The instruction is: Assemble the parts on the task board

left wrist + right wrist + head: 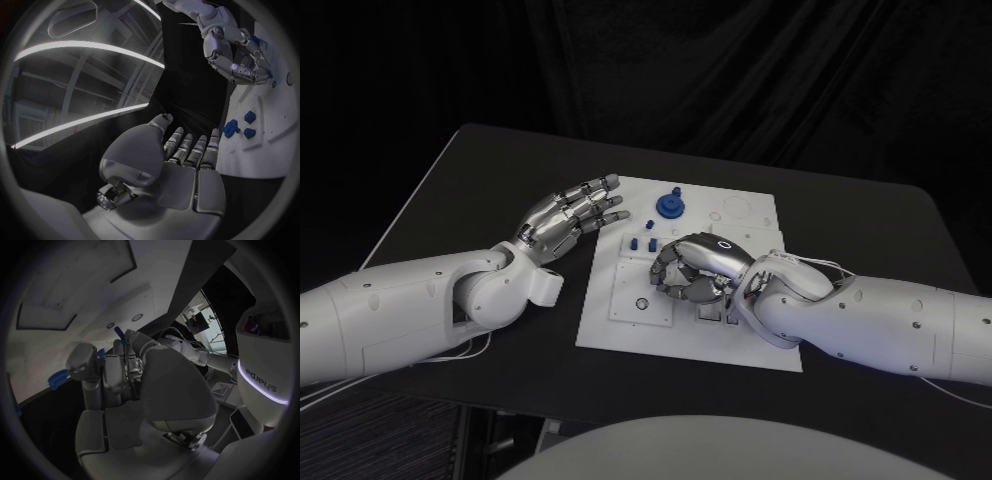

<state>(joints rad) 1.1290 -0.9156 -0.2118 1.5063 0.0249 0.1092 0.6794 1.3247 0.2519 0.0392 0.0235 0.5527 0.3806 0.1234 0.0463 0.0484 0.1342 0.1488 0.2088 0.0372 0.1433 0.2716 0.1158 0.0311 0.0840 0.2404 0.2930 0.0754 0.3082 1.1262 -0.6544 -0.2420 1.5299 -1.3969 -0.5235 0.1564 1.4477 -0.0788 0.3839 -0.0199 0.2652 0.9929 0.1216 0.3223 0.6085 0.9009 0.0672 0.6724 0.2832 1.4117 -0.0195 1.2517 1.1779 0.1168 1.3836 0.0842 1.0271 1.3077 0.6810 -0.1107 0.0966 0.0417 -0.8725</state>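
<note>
The white task board (626,322) lies mid-table. My right hand (695,266) is curled over its middle, and in the right wrist view its fingertips pinch a small blue part (118,332) above the board (81,300). A round blue part with a peg (672,206) stands at the board's far side. Two small blue parts (642,243) sit just left of the right hand. My left hand (574,220) hovers at the board's left edge, fingers spread, holding nothing. The left wrist view shows its flat palm (187,170) facing the blue parts (232,128).
The board has round holes (737,209) at its far right and a small ring hole (642,303) near the front left. Dark slots sit under the right wrist (714,313). Black tabletop (473,180) surrounds the board.
</note>
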